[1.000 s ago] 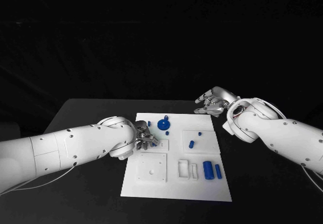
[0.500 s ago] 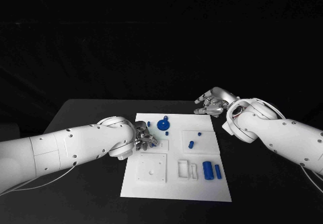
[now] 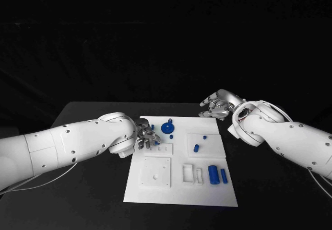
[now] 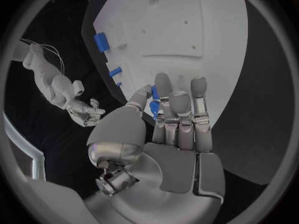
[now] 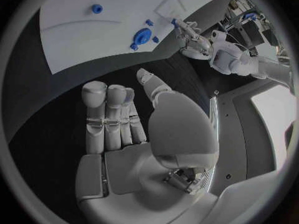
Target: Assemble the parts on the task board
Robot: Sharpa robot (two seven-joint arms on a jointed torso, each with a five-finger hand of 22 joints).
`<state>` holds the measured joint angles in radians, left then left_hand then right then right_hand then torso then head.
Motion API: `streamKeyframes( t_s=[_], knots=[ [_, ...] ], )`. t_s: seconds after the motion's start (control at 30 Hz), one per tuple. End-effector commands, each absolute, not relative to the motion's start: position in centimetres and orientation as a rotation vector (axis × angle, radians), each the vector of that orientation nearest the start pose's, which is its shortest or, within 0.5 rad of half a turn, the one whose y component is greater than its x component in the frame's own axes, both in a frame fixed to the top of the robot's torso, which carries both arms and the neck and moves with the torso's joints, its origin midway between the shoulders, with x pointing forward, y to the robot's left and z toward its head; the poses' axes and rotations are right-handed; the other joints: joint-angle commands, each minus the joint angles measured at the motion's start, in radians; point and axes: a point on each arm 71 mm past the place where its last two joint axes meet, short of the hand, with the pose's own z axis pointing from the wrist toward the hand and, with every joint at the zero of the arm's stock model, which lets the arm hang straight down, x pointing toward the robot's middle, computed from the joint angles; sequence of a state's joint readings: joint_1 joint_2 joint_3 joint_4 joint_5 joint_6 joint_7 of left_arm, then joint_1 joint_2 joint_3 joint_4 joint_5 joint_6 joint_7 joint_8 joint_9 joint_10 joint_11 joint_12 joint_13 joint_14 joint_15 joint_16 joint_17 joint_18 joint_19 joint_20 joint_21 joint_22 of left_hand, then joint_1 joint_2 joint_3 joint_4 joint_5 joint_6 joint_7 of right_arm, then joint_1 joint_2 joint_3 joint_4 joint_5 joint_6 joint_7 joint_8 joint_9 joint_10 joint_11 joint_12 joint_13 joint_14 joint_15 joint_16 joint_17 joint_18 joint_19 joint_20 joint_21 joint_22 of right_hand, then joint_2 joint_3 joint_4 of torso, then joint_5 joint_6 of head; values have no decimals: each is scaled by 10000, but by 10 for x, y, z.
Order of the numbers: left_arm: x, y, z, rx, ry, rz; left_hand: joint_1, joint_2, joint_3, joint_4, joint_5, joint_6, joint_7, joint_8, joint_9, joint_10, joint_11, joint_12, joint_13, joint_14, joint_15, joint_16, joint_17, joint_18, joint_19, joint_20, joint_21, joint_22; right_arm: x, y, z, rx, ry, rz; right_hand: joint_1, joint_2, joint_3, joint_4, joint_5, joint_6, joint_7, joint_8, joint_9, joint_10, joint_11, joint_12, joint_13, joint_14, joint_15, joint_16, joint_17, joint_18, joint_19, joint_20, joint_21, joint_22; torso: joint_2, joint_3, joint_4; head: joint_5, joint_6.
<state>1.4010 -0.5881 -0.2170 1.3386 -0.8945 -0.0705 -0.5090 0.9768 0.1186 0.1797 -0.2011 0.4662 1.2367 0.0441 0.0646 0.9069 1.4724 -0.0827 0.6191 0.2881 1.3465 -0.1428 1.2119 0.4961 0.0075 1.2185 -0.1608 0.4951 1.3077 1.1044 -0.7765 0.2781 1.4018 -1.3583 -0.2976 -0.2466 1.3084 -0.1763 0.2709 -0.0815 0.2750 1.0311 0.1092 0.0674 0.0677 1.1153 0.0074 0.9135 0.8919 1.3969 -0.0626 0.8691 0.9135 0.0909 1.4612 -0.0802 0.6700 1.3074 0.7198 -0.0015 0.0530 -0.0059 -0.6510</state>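
The left hand (image 3: 145,139) hovers over the far-left edge of the white rectangular task board (image 3: 181,191), fingers curled in toward the thumb. In the left wrist view a small blue plastic piece (image 4: 154,104) shows between thumb and fingertips; it looks pinched there, though I can't be sure the piece isn't just lying on the board behind the fingers. The right hand (image 3: 218,106) waits off the board's far right corner, over the black table (image 3: 90,115), fingers loosely bent and holding nothing.

The job looks barely begun. Just beyond the left hand's fingertips a round blue disc with a short stem (image 3: 168,128) stands on the board, possibly seated already; I can't tell. Beside it, toward the right hand, is a tiny blue peg (image 3: 171,137). Further across sit a small blue pin (image 3: 203,139) and a blue stubby cylinder (image 3: 196,147), both on a square raised white pad. Nearer the robot, well apart from both hands, a wide blue cylinder (image 3: 214,175) and a slim blue rod (image 3: 223,176) lie side by side, loose, next to the upright white slotted holder (image 3: 189,173). The square white block with a centre hole (image 3: 156,171), on the robot's side of the left hand, is unfilled.

Count: one board, seven blue parts in plain sight on it, plus the one at the left hand's fingers, two hands. Most of the fitting, I'd judge, is yet to do
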Motion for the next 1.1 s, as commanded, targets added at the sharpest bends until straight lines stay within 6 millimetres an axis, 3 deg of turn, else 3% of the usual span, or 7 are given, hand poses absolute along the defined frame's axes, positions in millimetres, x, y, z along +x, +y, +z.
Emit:
streamKeyframes(
  t_s=[0.03, 0.27, 0.4, 0.6, 1.1],
  knots=[
    [523, 146, -188, -2840, 22415, -5279, 498, 458, -42, 102, -75, 1524, -968, 38, 351, 414, -85, -57, -6, -115, 3, 33, -20, -75, -18, 53, -64, 185, 532, -225, -133, 2331, 15804, 6230, -119, 6, 39, 37, 14, 53, 25, -47, -16, -41, -28, 35, -11, 14, -27, -34, 9, 80, 218, -32, 2, 785, -15, -2, 15, 6, -16],
    [526, 148, -188, -2826, 23377, -5363, 599, 437, -50, 124, -94, 1448, -949, 36, 442, 407, -66, -136, 38, -206, 26, 90, -39, -75, -68, 77, -108, 194, 533, -224, -134, 2324, 15881, 6253, -122, 14, 47, 39, 11, 65, 25, -46, -15, -43, -29, 35, -10, 13, -27, -34, 11, 77, 217, -32, 16, 789, -11, -6, 7, 10, -34],
    [531, 147, -185, -2603, 23726, -5204, 655, 419, -39, 128, -78, 1391, -948, 43, 732, 407, -62, -124, 135, -242, 28, 189, -79, -75, -81, 78, -81, 199, 533, -223, -135, 2324, 15904, 6259, -122, 14, 47, 39, 11, 65, 25, -46, -15, -43, -29, 35, -10, 13, -27, -34, 11, 77, 217, -32, 16, 789, 0, -9, -7, 7, -32],
    [541, 142, -179, -1922, 24244, -4849, 672, 423, -22, 82, -89, 1326, -939, 34, 1157, 400, -33, -56, 246, -357, 48, 381, -105, -75, -161, 98, -13, 200, 533, -221, -135, 2321, 15935, 6284, -122, 14, 47, 39, 11, 65, 25, -46, -15, -43, -29, 35, -10, 13, -27, -34, 11, 77, 217, -32, 16, 789, 24, 19, -33, 21, -38],
    [551, 123, -173, 537, 23735, -3590, 711, 410, -38, 78, -107, 1282, -937, 28, 1445, 397, -28, -40, 317, -409, 52, 488, -184, -75, -192, 100, 37, 199, 533, -219, -135, 2313, 15959, 6321, -122, 14, 47, 39, 11, 65, 25, -46, -15, -43, -29, 35, -10, 13, -27, -34, 11, 77, 217, -32, 16, 789, 11, 23, -20, 28, -103]
  ],
)
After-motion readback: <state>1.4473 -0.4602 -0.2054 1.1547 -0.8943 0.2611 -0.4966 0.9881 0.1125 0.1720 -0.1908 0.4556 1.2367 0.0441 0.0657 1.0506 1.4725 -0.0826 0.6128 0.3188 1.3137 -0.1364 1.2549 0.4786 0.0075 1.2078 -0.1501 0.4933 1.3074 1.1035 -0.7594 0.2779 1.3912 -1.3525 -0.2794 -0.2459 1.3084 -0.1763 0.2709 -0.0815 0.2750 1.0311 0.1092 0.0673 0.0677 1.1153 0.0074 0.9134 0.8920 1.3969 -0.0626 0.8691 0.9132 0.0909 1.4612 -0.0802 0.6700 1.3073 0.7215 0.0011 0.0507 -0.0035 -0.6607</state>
